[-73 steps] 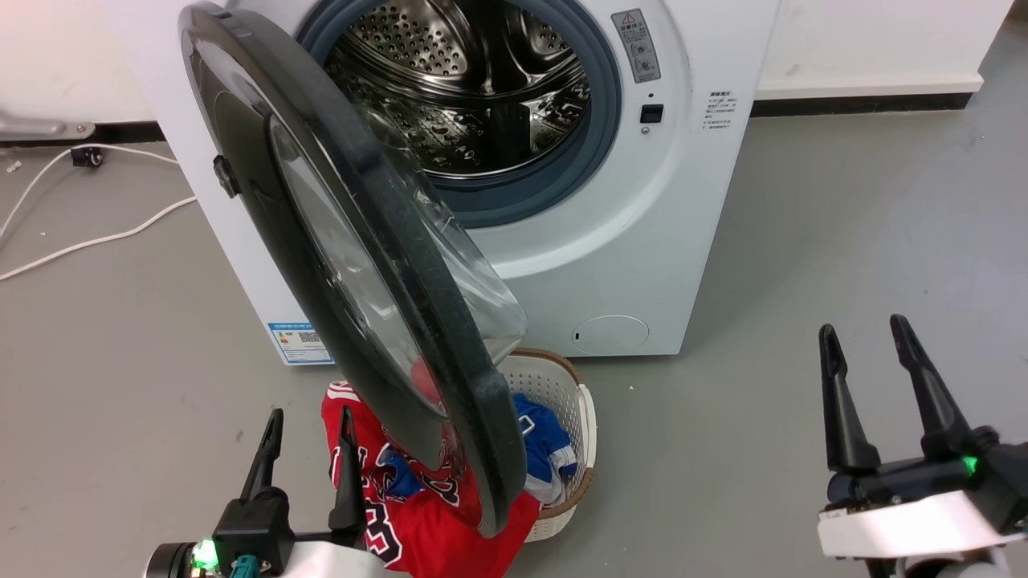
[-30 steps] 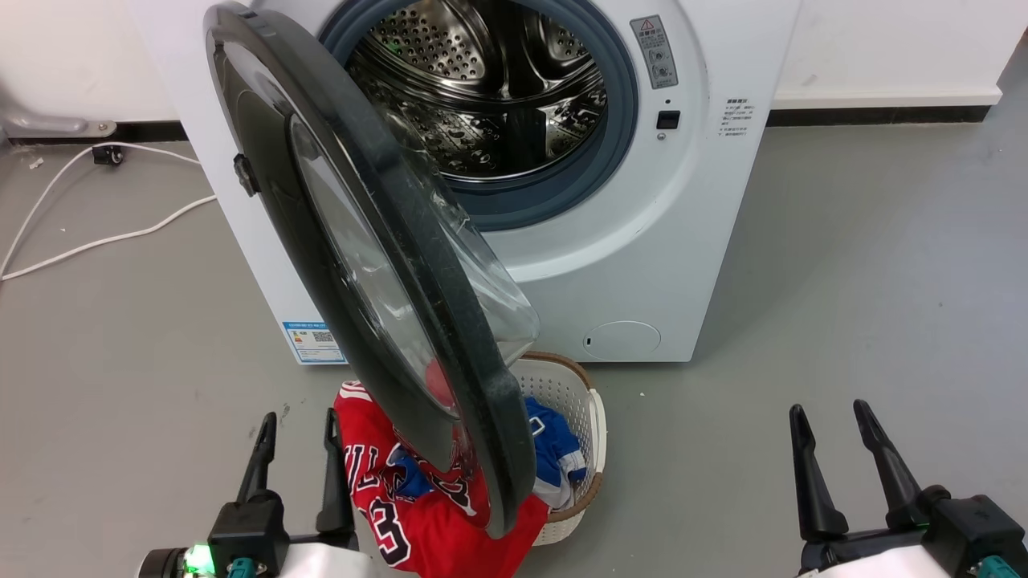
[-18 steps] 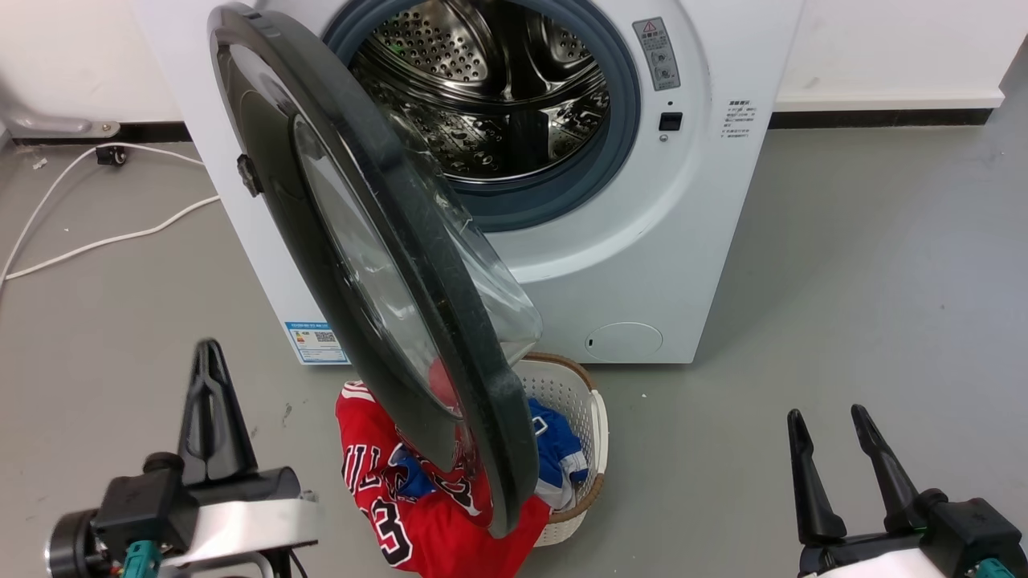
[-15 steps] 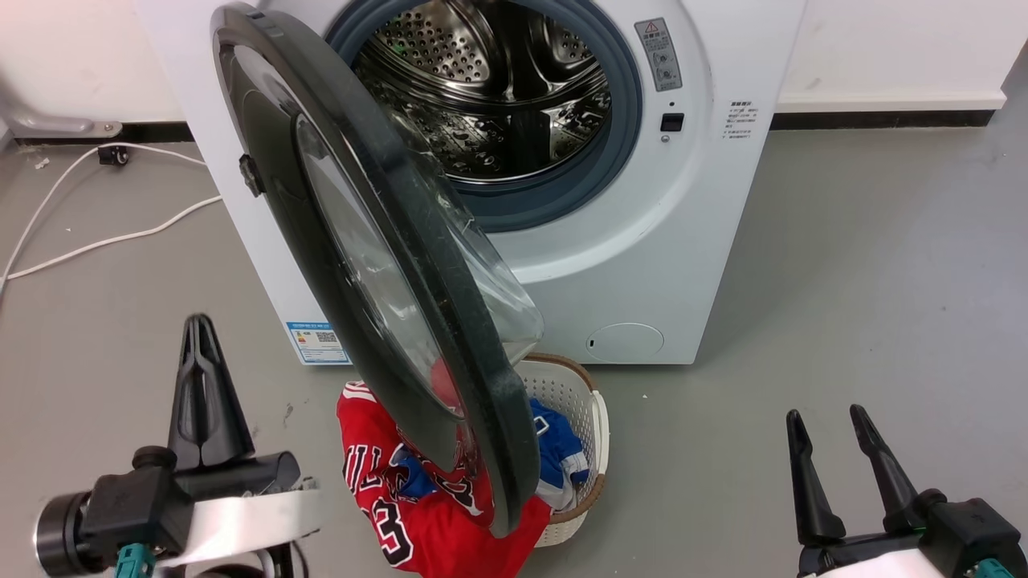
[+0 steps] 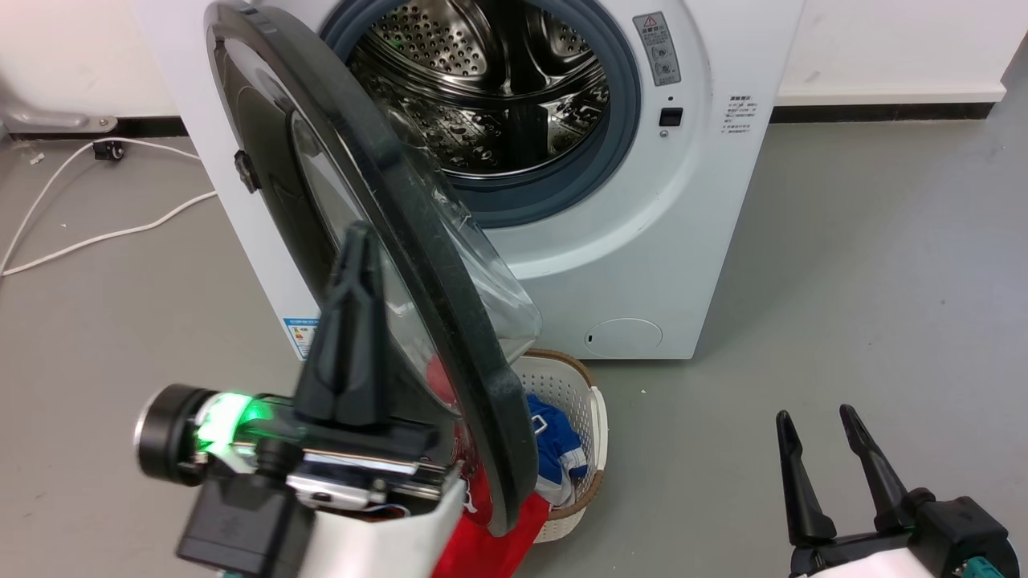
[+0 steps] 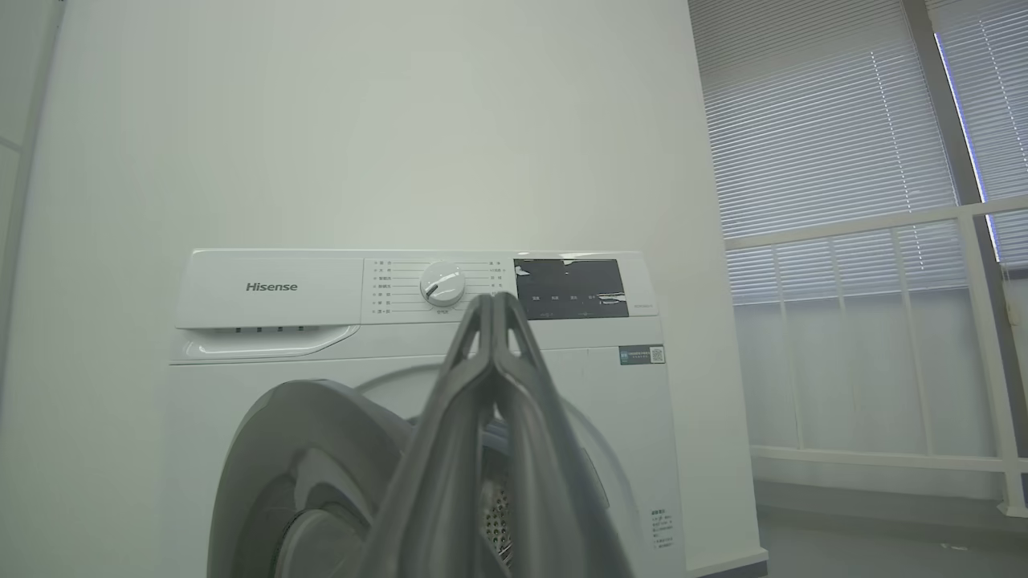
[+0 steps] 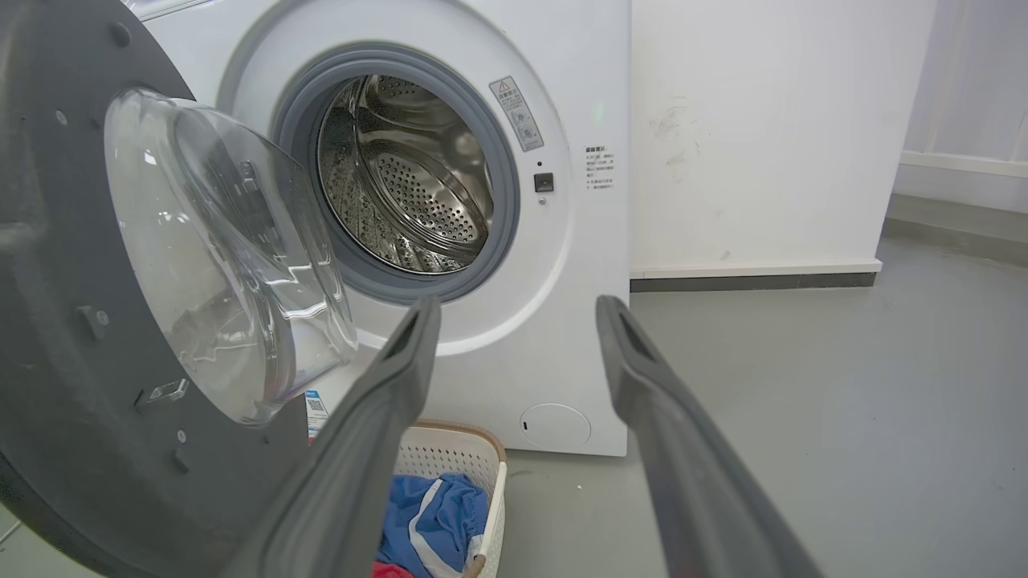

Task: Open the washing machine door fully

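Note:
The white washing machine point(image 5: 642, 241) stands ahead with its steel drum point(image 5: 482, 80) exposed. The washing machine door point(image 5: 418, 241), a black disc with a clear glass bowl, hangs swung out on the left, its edge toward me. My left gripper point(image 5: 359, 237) is shut and raised, pointing up, and overlaps the door's outer face in the head view; contact cannot be told. In the left wrist view the shut left gripper point(image 6: 498, 303) points at the control panel, with the door point(image 6: 313, 449) low on the left. My right gripper point(image 5: 813, 416) is open at the lower right, empty, well clear of the door point(image 7: 64, 337).
A white laundry basket point(image 5: 574, 385) with red and blue clothes sits on the floor under the door's lower edge. A white cable point(image 5: 104, 237) lies on the grey floor to the left. Bare floor stretches right of the machine up to the wall.
My left arm has risen from the lower left and swung right in front of the door; its fingers, open a second ago, are now shut. The door has not visibly moved. The right gripper sank slightly.

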Available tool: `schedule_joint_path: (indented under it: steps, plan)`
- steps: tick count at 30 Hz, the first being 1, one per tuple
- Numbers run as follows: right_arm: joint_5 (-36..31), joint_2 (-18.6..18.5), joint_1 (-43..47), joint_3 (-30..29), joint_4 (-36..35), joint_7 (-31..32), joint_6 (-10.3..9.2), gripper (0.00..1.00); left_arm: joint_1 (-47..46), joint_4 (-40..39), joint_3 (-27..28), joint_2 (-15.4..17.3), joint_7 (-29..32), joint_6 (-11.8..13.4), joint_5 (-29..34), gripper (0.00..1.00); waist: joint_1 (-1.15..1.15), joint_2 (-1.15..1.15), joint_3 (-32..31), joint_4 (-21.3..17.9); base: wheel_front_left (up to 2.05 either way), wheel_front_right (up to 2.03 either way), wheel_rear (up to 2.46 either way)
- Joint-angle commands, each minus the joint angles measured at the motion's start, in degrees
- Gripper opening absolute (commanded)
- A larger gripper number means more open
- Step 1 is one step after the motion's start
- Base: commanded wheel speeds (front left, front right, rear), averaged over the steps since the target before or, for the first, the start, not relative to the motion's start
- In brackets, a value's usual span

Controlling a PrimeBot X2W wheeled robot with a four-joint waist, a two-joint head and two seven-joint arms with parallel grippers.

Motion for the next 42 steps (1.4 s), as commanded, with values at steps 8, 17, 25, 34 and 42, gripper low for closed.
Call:
schedule_joint_path:
  steps: [8,17,25,34,42]
  plan:
    - [-0.07,0.19,-1.03,0.53,0.38,-0.12,-0.01,1.0,-1.95,1.69,-9.06,-0.02,-0.15,-2.35,1.42,0.0,0.0,0.0,0.35,-0.15,0.0,0.0,0.0]
    - [-0.4,0.19,-1.3,0.72,0.85,-0.12,-0.01,1.0,-1.38,4.61,-15.89,-0.02,-0.15,-3.49,1.09,0.0,0.0,0.0,0.94,-0.3,0.0,0.0,0.0]
    - [-0.61,0.2,-2.2,1.34,1.4,-0.12,-0.01,1.0,-1.75,7.91,-21.47,-0.02,-0.15,-4.48,2.03,0.0,0.0,0.0,1.77,-0.84,0.0,0.0,0.0]
    - [-0.66,0.2,-2.74,1.41,2.11,-0.12,-0.01,1.0,-0.44,14.51,-24.15,0.27,-0.15,-4.93,2.13,0.0,0.0,0.0,3.01,-1.33,0.0,0.0,0.0]
    - [-0.59,0.2,-3.51,1.45,2.7,-0.12,-0.01,1.0,0.81,21.34,-22.54,0.67,-0.15,-4.3,0.69,0.0,0.0,0.0,4.04,-1.53,0.0,0.0,0.0]
